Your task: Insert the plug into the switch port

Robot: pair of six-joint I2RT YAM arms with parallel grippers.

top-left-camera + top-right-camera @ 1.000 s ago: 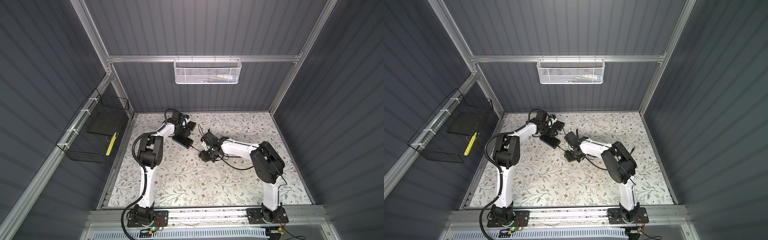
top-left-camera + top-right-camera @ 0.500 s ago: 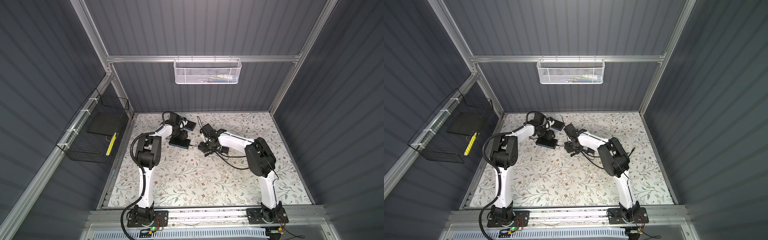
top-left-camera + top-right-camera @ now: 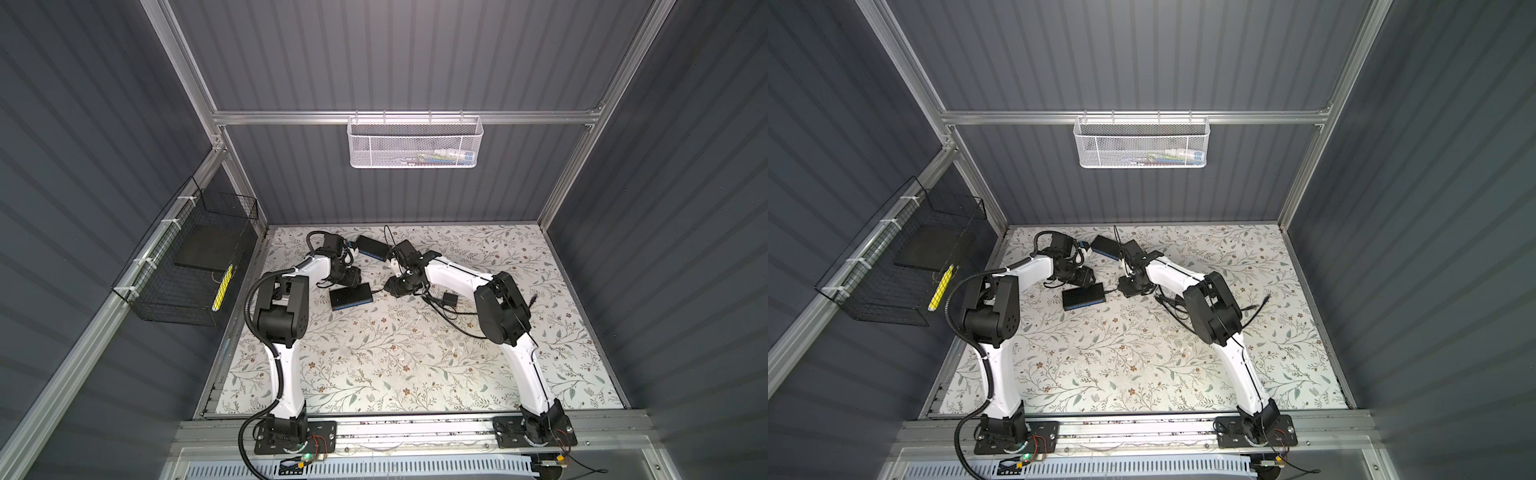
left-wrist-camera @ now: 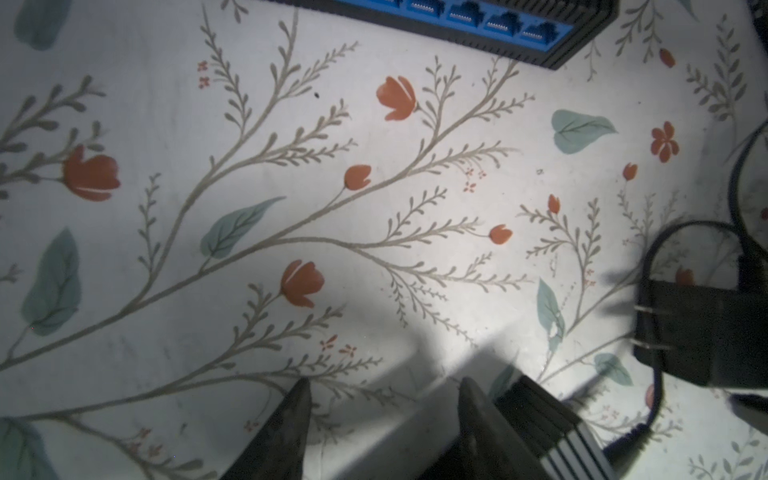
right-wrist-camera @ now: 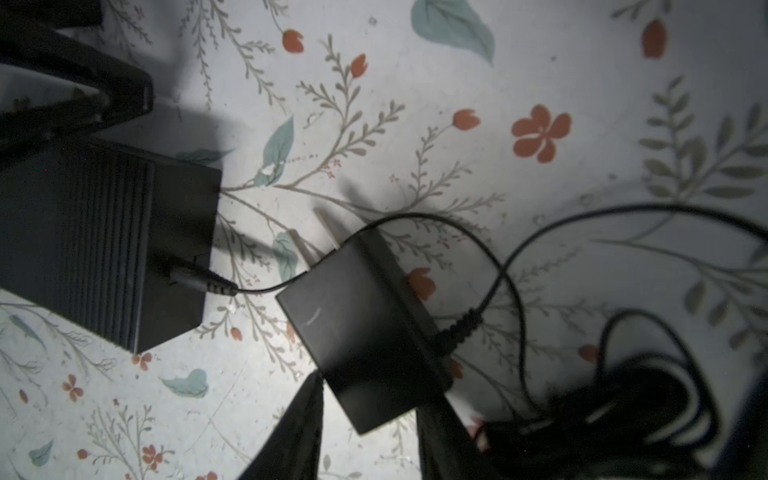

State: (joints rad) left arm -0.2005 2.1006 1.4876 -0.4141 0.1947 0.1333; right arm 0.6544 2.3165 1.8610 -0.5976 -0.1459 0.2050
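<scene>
Plug [image 5: 203, 284] seated in the short end face of the switch box [image 5: 83, 232], barrel sunk in as far as its grip; switch port filled by it and so hidden. In both top views, taking 12 o'clock as the back wall: switch box [image 3: 351, 296] [image 3: 1084, 298] flat on the floral mat [image 3: 395, 353], at about 10 o'clock from the mat's middle. Blue long face along its 6 o'clock side, plugged end at its 3 o'clock.

From the plug, thin black cable [image 5: 415, 216] arcing over the power adapter [image 5: 365, 328] and looping round to the strain relief on the adapter's side. Power adapter lying on the mat, two prongs pointing toward the switch box, their shadow thrown apart from them.

Right gripper [image 5: 370, 399] [image 3: 400, 287] at 3 o'clock of the switch box, near it but apart. Part open around the power adapter at the end away from the prongs, one finger beside each flank.

Left gripper [image 4: 385, 382] [image 3: 352, 277] at 12 o'clock of the switch box, just over its back edge. Jaws parted, only bare mat between the fingers, nothing gripped. In the left wrist view, a corner of the switch box just outside one finger.

At 1 o'clock of the switch box, nearer the back wall, second black box [image 3: 371, 247] on the mat, its blue face with a row of ports [image 4: 478, 18] in the left wrist view.
</scene>
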